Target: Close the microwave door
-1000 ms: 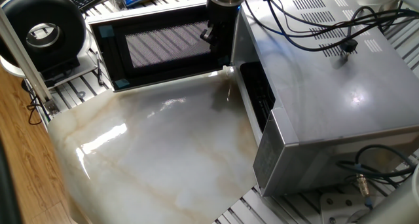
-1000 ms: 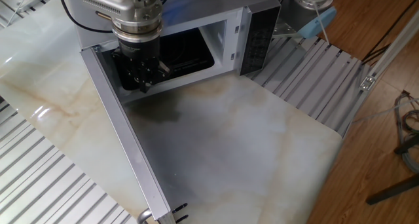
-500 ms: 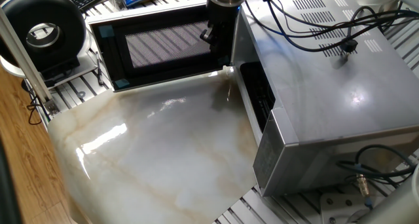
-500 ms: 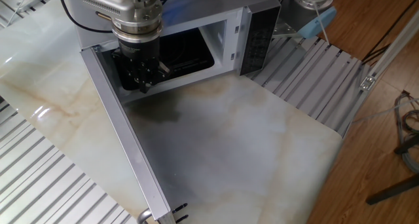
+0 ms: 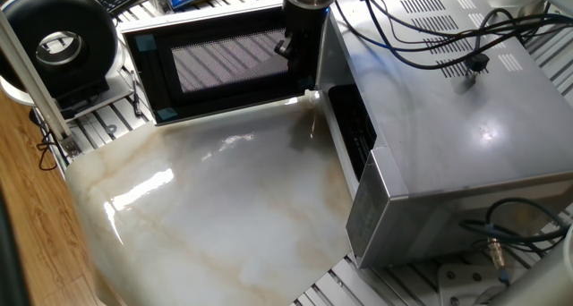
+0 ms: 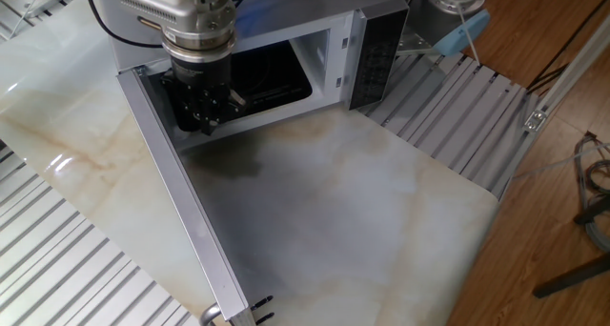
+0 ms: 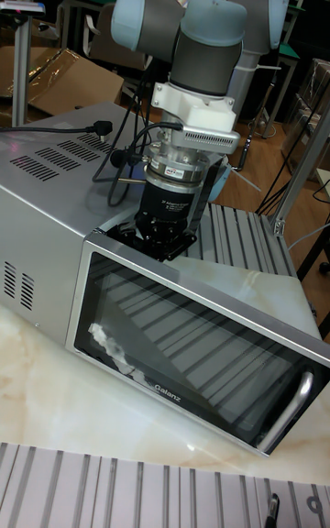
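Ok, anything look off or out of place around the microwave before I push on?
Nothing spilled or damaged. The door stands wide open, and the gripper hangs inside its hinge corner, at the cavity mouth. Loose cables lie across the microwave top.

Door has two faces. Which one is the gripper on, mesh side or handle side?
Mesh side. The gripper hangs by the hinge end of the microwave door, on the face towards the cavity; the silver bar handle sits on the outer face.
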Controlling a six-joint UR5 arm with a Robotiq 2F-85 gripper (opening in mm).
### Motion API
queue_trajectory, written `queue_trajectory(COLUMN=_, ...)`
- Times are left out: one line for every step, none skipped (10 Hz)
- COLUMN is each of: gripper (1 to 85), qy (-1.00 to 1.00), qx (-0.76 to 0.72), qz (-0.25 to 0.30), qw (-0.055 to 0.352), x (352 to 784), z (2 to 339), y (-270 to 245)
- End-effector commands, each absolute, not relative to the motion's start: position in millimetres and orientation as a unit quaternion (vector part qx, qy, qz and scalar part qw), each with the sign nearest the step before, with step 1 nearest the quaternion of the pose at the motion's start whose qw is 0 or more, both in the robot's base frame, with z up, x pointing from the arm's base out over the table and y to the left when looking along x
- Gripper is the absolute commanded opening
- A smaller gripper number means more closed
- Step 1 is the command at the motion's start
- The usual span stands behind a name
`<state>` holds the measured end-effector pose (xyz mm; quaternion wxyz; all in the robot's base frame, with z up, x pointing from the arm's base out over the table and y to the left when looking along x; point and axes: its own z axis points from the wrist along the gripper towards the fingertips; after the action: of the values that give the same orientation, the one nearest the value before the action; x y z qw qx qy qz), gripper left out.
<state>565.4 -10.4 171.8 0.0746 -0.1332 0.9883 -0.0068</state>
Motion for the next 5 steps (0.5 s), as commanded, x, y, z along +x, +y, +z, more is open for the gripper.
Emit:
queue_trajectory(gripper=1.0, qy=0.989, qx=-0.127, qz=0.001, qw=0.077, x=565.6, z=173.5, y=-7.5)
queue_trajectory(gripper=1.0, qy=0.99, qx=-0.121, qz=0.008, qw=0.078, x=565.5, z=172.7, y=-4.1)
queue_trajectory(gripper=1.0, qy=0.99, qx=-0.119, qz=0.008, qw=0.079, x=566.0, z=172.1, y=-4.2)
queue_trajectory(gripper=1.0, qy=0.99, qx=-0.119, qz=0.011, qw=0.079, x=566.0, z=172.1, y=-3.0)
queue_trajectory(gripper=1.0, qy=0.989, qx=-0.123, qz=0.01, qw=0.079, x=566.1, z=172.0, y=-3.4)
